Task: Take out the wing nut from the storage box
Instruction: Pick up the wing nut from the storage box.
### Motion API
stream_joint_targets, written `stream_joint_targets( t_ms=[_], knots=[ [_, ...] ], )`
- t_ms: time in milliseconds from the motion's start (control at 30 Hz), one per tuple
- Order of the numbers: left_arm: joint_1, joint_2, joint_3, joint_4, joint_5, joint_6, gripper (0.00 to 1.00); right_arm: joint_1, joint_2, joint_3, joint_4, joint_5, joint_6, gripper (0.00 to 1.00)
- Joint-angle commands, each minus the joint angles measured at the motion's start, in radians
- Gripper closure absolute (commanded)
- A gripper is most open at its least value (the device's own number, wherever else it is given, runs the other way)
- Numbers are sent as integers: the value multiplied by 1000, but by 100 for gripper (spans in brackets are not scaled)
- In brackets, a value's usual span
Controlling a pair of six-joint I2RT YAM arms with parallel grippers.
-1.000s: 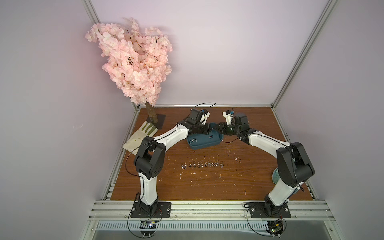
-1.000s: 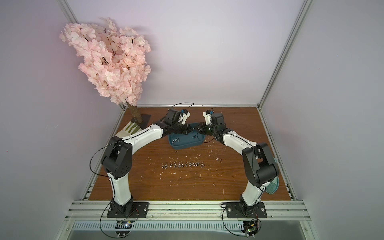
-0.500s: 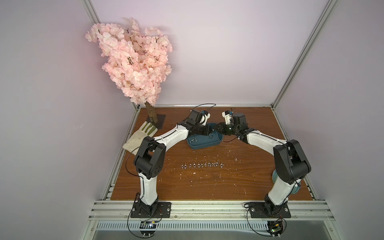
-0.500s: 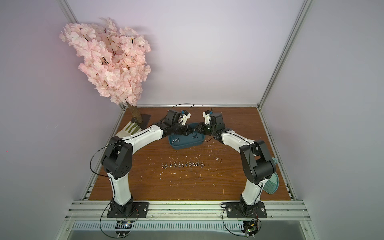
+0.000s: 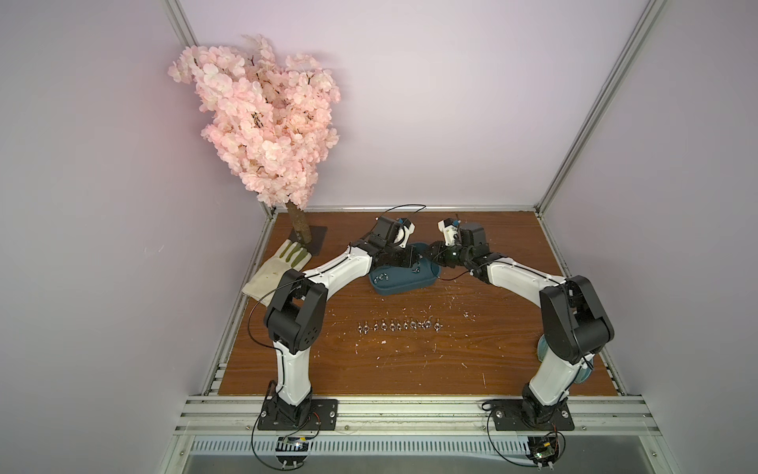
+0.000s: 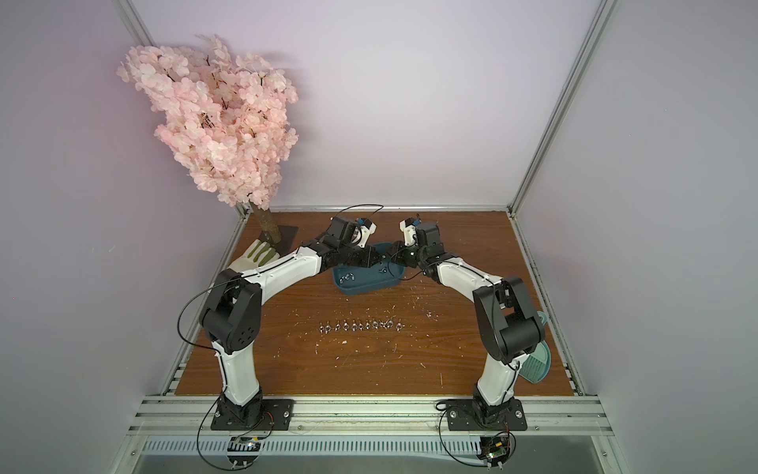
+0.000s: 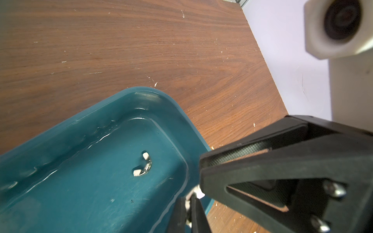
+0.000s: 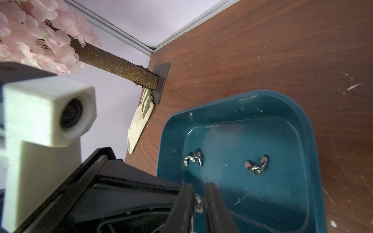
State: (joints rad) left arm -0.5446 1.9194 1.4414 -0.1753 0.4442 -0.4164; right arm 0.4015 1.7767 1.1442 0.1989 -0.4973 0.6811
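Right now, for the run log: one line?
left gripper shut | right gripper pinching wing nut | box holds loose nuts

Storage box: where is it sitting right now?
In both top views the storage box sits far-centre on the table, beyond the row of wing nuts, with the glove off toward the left arm's side.

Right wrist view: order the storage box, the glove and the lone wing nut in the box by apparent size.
1. storage box, cut off at the frame edge.
2. glove, farther from the camera, so its true size is unsure.
3. lone wing nut.
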Motion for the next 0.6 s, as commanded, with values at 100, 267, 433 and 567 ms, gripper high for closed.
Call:
stream_joint_targets(
  t_ms=[100,267,433,567],
  knots=[
    [-11,-31,4,18,10,-5,91,1,3,-11,42,-36,17,82],
    [-12,-34,5,17,6,-5,91,2,8,-12,32,-35,19,83],
    [-11,-34,5,19,8,-6,91,2,11,-11,18,-30,16,83],
    [-11,-36,2,22,12,-7,91,3,20,-5,30,-58,21,84]
  ],
)
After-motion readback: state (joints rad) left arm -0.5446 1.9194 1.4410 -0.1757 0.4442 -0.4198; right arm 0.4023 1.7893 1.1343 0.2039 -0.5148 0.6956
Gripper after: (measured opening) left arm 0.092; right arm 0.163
